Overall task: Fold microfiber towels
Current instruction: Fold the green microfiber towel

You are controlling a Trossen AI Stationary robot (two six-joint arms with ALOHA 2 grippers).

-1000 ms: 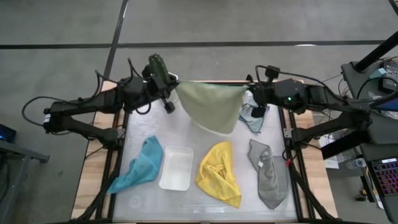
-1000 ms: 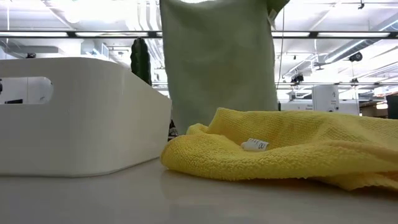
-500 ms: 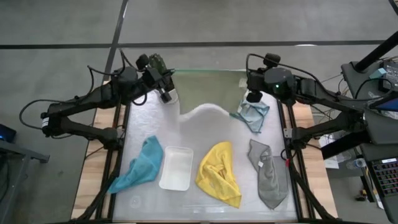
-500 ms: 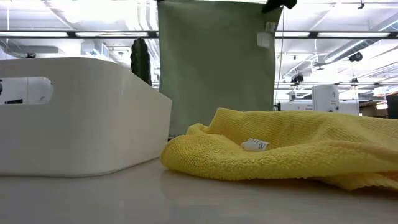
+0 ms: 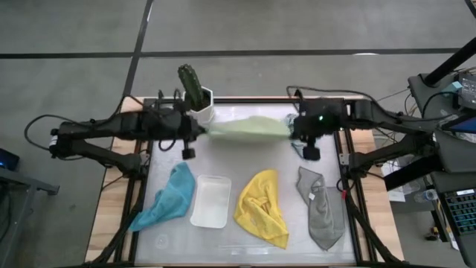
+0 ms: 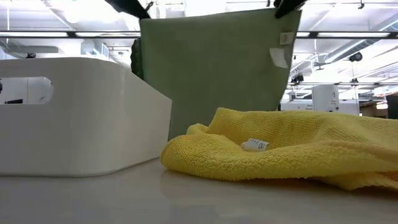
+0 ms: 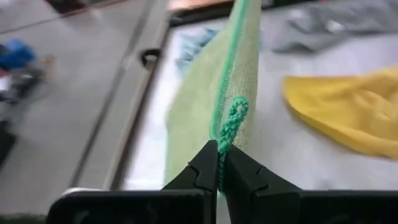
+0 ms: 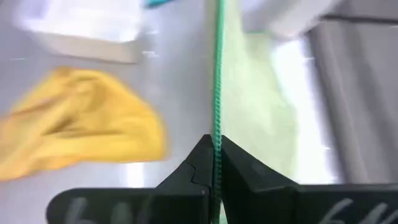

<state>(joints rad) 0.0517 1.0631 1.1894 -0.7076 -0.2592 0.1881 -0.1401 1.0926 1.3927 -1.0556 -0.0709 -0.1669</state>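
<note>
Nothing's really reading out here. The yellow towel is showing a little white tag on its front fold with some dark marks on it, but they're coming out way too small to make out. The pale green towel hanging up behind the yellow towel is also carrying a white tag near its top corner, and that one's looking blank from here. Small signs are showing up in the background at the right, too small to read.
</note>
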